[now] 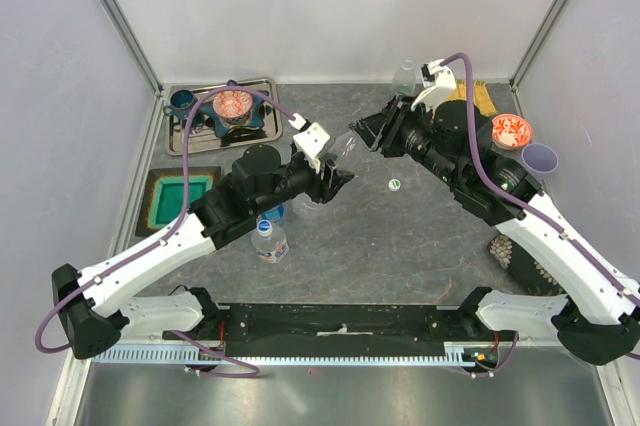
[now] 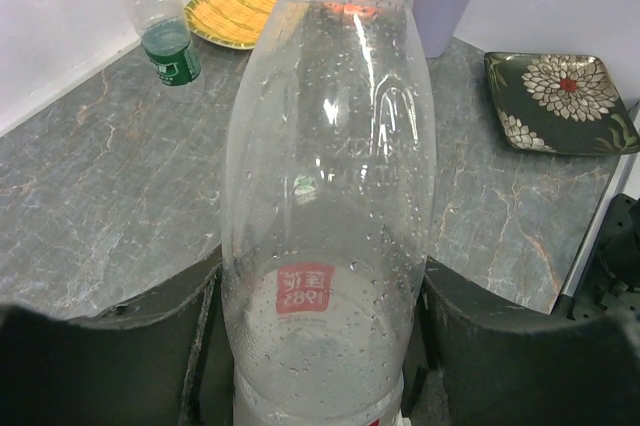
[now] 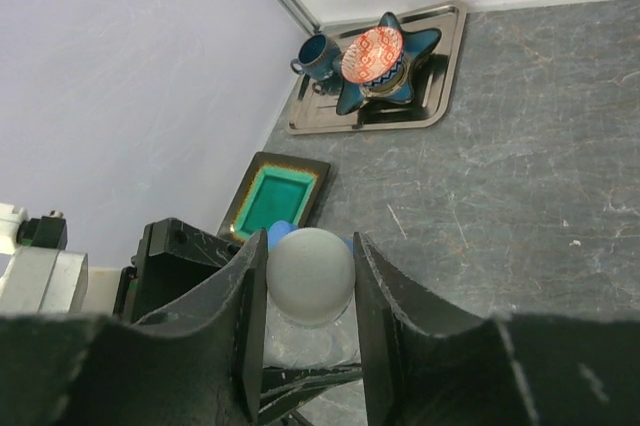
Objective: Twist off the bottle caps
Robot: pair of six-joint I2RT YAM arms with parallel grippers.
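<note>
Left fingers: the left gripper (image 2: pixel 320 346) is shut tight round the low part of the plain clear bottle (image 2: pixel 330 196)
Right fingers: the right gripper (image 3: pixel 308 256) has only a small gap, and its two fingers sit against both sides of the grey cap (image 3: pixel 312 281)
Where the bottle is: in the middle of the top view, tipped over, looks lifted off the table, cap toward the right arm
Other bottles: the greenish bottle (image 1: pixel 404 76) stands at the top by the back wall; the blue bottle (image 1: pixel 273 212) and the label bottle (image 1: pixel 268 238) stand close together, low and left of the middle
Might go wrong: the cap is round and smooth, so the fingers could slip round it and not turn it
Might also go wrong: the bottle is thin, so a hard twist could spin it in the left fingers or squash it
And then: a loose cap could drop and roll away
Table: the table (image 1: pixel 420 236) is grey like stone, with thin pale lines
Room: pale walls on three sides, metal rails in the corners
Around: a metal tray (image 1: pixel 170 146) at upper left, a lilac cup (image 1: pixel 540 157) at right
</note>
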